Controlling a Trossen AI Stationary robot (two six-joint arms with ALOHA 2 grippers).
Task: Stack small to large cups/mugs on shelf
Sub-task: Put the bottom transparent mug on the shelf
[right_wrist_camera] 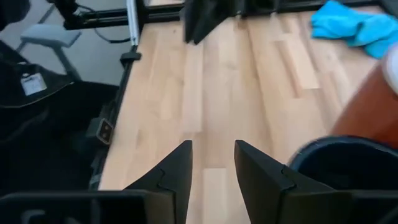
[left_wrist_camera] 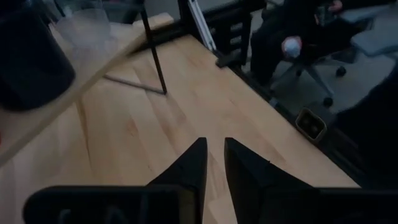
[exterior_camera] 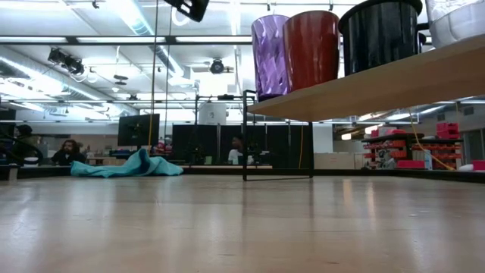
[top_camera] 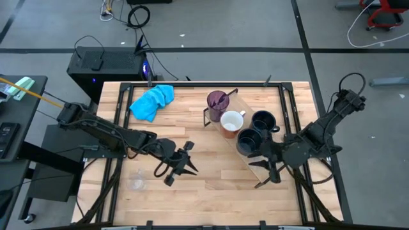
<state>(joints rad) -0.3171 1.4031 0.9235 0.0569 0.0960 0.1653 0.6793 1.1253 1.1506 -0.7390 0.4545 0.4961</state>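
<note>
Five cups sit on the light wooden shelf (top_camera: 255, 148) right of centre, both grippers' jaws narrow and empty, so I'd guess the left gripper (top_camera: 181, 161) next fetches the small clear glass (top_camera: 135, 183) at lower left.

We are looking at a robotics lab or open workshop. Cables (top_camera: 137, 16) are trailing over a grey concrete floor (top_camera: 255, 25), and a black computer tower (top_camera: 105, 67) is sitting beside the wooden table (top_camera: 211, 179). Beyond it, people (exterior_camera: 68, 152) are sitting at monitors (exterior_camera: 138, 130) under exposed ceiling ducts (exterior_camera: 45, 64) and strip lights (exterior_camera: 129, 15), with red bins (exterior_camera: 447, 130) lining shelving.
</note>
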